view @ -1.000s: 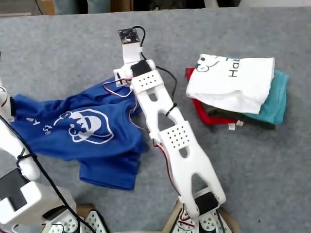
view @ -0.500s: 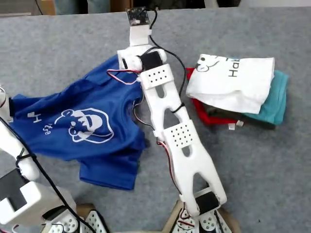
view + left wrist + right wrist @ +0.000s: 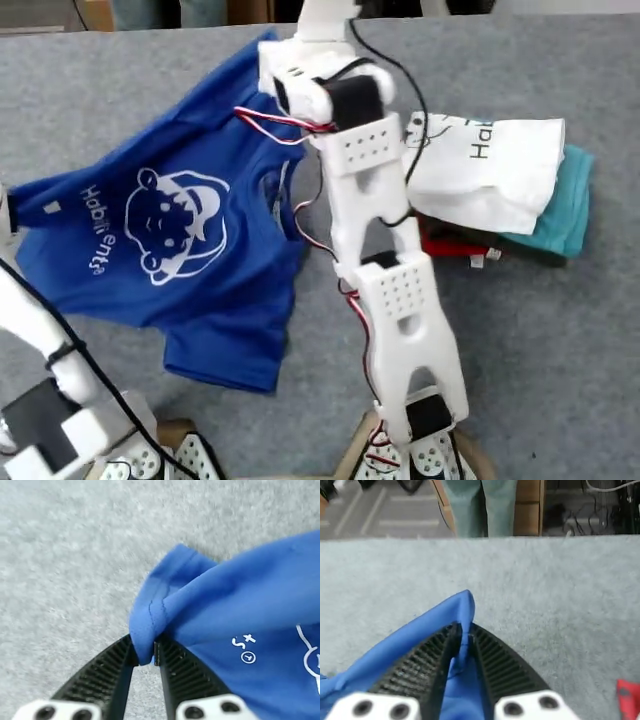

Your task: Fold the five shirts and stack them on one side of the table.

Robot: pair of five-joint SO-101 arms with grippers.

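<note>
A blue shirt [image 3: 170,240] with a white bear print lies stretched over the left half of the grey table, lifted at two corners. My right gripper [image 3: 463,639] is shut on one blue corner [image 3: 462,605] near the table's far edge; in the high view that arm [image 3: 375,190] reaches up the middle. My left gripper [image 3: 145,655] is shut on another hem corner [image 3: 150,615] at the far left edge. A folded stack sits at the right: a white shirt [image 3: 480,170] on top, teal [image 3: 570,205] and red [image 3: 445,245] beneath.
The table's far edge [image 3: 520,537] lies close beyond the right gripper, with boxes and a person's legs behind it. Bare grey table [image 3: 560,350] stretches at the front right. Both arm bases [image 3: 410,450] stand at the near edge.
The right gripper has pulled its shirt corner toward the far edge, and the shirt has spread out and turned so the print shows larger. The left corner rose slightly.
</note>
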